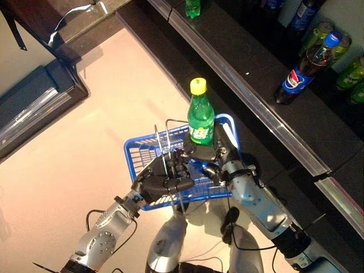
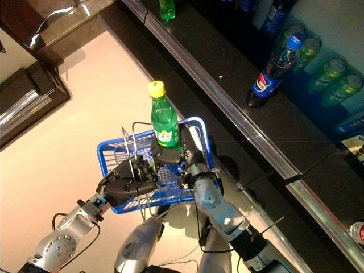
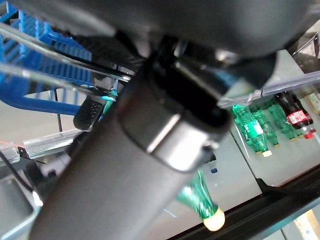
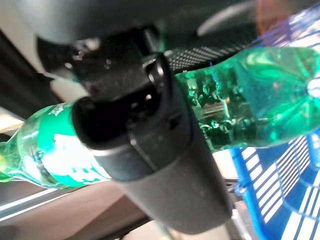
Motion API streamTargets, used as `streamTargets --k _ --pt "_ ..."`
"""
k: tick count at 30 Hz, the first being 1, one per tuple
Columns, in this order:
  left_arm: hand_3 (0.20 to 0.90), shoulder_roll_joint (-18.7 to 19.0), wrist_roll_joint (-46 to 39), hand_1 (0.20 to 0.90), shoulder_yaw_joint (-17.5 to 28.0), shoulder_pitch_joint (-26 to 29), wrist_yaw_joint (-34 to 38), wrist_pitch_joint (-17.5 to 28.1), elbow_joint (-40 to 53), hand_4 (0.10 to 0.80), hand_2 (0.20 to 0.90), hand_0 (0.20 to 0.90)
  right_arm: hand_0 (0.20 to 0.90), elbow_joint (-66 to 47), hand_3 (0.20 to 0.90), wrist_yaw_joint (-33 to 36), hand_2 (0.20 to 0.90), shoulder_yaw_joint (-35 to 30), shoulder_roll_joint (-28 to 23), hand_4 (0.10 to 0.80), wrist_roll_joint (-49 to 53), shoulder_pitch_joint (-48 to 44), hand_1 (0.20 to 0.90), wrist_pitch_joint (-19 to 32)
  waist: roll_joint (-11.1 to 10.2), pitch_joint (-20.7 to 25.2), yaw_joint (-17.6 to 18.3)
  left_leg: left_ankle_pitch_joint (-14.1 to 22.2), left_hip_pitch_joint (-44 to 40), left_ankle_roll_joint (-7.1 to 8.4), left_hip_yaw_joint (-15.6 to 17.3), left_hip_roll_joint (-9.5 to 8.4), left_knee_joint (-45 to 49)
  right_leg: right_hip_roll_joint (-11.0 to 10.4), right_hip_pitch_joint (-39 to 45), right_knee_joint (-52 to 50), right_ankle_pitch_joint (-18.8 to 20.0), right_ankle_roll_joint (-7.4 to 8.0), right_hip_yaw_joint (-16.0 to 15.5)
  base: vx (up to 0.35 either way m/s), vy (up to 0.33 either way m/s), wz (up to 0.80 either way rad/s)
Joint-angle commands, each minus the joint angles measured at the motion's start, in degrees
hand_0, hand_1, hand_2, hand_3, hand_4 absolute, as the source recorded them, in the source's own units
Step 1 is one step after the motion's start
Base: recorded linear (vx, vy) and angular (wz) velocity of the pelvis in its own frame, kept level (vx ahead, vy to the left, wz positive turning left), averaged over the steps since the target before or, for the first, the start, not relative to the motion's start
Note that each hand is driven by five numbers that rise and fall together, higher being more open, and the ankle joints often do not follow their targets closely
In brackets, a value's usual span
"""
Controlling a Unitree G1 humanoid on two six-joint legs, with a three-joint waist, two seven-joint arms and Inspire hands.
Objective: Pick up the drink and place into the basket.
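Note:
A green drink bottle (image 1: 200, 116) with a yellow cap stands upright over the far right part of the blue wire basket (image 1: 135, 151). My right hand (image 1: 209, 154) is shut on the bottle's lower half; the right wrist view shows the thumb across the green bottle (image 4: 250, 95) with the blue basket wall (image 4: 280, 175) just beyond. My left hand (image 1: 162, 179) is shut on the basket's thin metal handles (image 1: 161, 145), holding the basket off the pale floor.
A dark shelf (image 1: 250, 68) with a metal rail runs diagonally at the right. On it stand a cola bottle (image 1: 307, 65), several green cans (image 1: 350, 74) and another green bottle (image 1: 193, 8). A dark low cabinet (image 1: 34, 102) sits at the left.

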State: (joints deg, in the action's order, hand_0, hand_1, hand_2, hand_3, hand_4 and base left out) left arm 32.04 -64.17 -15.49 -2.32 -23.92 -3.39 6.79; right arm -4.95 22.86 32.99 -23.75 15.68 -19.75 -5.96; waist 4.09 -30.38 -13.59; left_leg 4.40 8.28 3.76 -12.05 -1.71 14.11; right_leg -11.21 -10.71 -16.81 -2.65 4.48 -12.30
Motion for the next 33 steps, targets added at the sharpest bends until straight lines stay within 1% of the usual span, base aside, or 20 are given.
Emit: streamTargets --k 1,3,10,14,19,23,28,30,31,33 --pt "0.200 -1.1 -5.2 0.300 2.8 7.9 -15.1 11.0 25.0 0.100 0.300 0.300 0.300 -5.7 0.200 1.2 0.300 2.4 6.4 0.100 -3.1 -6.1 0.300 6.6 -2.8 9.3 -0.4 -1.3 5.8 -3.85 1.5 -2.25 6.7 -1.2 7.0 4.3 0.6 -1.12 2.7 -0.029 -0.012 0.04" --pt "0.200 -1.3 -5.4 0.300 2.7 8.5 -15.7 10.7 25.0 0.100 0.300 0.300 0.300 -2.1 0.200 2.0 0.300 3.0 7.8 0.100 -4.0 -5.7 0.300 7.0 -2.8 9.0 -0.9 -1.5 6.2 -3.77 1.2 -2.39 6.8 -1.4 7.1 4.4 0.8 -0.98 2.5 -0.019 -0.019 0.06" --pt "0.200 -1.7 -6.1 0.300 2.7 9.5 -15.5 9.4 25.5 0.100 0.300 0.300 0.300 5.6 0.200 3.6 0.300 5.5 10.2 0.100 -6.1 -3.5 0.300 5.2 -3.4 8.8 -1.7 -1.7 7.2 -3.72 0.9 -2.62 6.7 -1.5 7.1 5.1 1.1 -0.74 2.1 -0.010 -0.018 0.08" --pt "0.200 -2.1 -5.9 0.300 2.4 9.7 -15.4 9.1 26.2 0.100 0.300 0.300 0.300 9.4 0.200 3.4 0.300 7.4 10.6 0.100 -7.8 -1.1 0.300 5.0 -3.8 8.3 -1.9 -2.1 7.6 -3.62 0.7 -2.58 6.4 -1.3 7.0 5.7 1.4 -0.69 2.3 -0.037 -0.031 0.03" --pt "0.200 -2.4 -5.4 0.300 2.2 10.4 -15.3 9.2 25.8 0.100 0.300 0.300 0.300 14.4 0.200 2.2 0.300 8.5 11.0 0.100 -9.1 -0.9 0.300 5.0 -3.9 7.8 -2.2 -2.5 8.1 -3.45 0.3 -2.69 6.2 -1.1 6.9 6.0 1.7 -0.79 2.1 -0.014 -0.009 0.01" --pt "0.200 -2.7 -5.4 0.300 2.4 11.2 -15.4 8.4 25.7 0.100 0.300 0.300 0.300 19.2 0.200 -0.1 0.300 9.4 11.5 0.100 -9.8 -1.0 0.300 2.6 -4.1 7.5 -2.7 -2.9 8.5 -3.28 0.0 -2.74 5.9 -1.2 6.9 6.2 1.8 -0.83 1.7 0.000 0.000 0.00" --pt "0.200 -2.8 -5.1 0.300 2.4 11.5 -15.5 7.5 25.9 0.100 0.300 0.300 0.300 24.2 0.200 -4.2 0.300 11.2 11.3 0.100 -9.7 -0.7 0.300 -4.4 -4.5 7.1 -3.4 -3.2 8.9 -3.18 -0.6 -2.81 5.8 -1.1 6.8 6.3 2.0 -0.93 1.2 0.000 -0.014 0.02" --pt "0.200 -2.7 -5.0 0.300 2.1 11.7 -15.5 7.4 25.9 0.100 0.300 0.300 0.300 25.6 0.200 -3.5 0.300 11.7 11.5 0.100 -7.7 -1.0 0.300 -5.1 -4.7 6.9 -3.7 -3.3 9.0 -3.20 -0.9 -2.88 5.8 -1.0 6.8 6.4 2.1 -0.97 1.0 0.007 -0.050 0.06" --pt "0.200 -2.7 -4.5 0.300 1.7 12.0 -15.5 6.9 25.8 0.100 0.300 0.300 0.300 28.3 0.200 -3.3 0.300 11.2 12.9 0.100 -7.1 -2.0 0.300 -7.2 -4.9 6.7 -4.2 -3.4 9.0 -3.09 -1.2 -2.93 5.8 -1.0 7.0 6.5 2.2 -1.07 0.6 0.022 -0.055 0.07" --pt "0.200 -2.9 -4.3 0.300 1.7 12.1 -15.6 6.4 25.8 0.100 0.300 0.300 0.300 29.8 0.200 -3.0 0.300 11.0 13.6 0.100 -6.9 -2.8 0.300 -7.6 -5.0 6.6 -4.5 -3.4 9.0 -3.08 -1.5 -2.97 5.7 -1.0 7.1 6.6 2.3 -1.12 0.4 0.027 -0.056 0.09"
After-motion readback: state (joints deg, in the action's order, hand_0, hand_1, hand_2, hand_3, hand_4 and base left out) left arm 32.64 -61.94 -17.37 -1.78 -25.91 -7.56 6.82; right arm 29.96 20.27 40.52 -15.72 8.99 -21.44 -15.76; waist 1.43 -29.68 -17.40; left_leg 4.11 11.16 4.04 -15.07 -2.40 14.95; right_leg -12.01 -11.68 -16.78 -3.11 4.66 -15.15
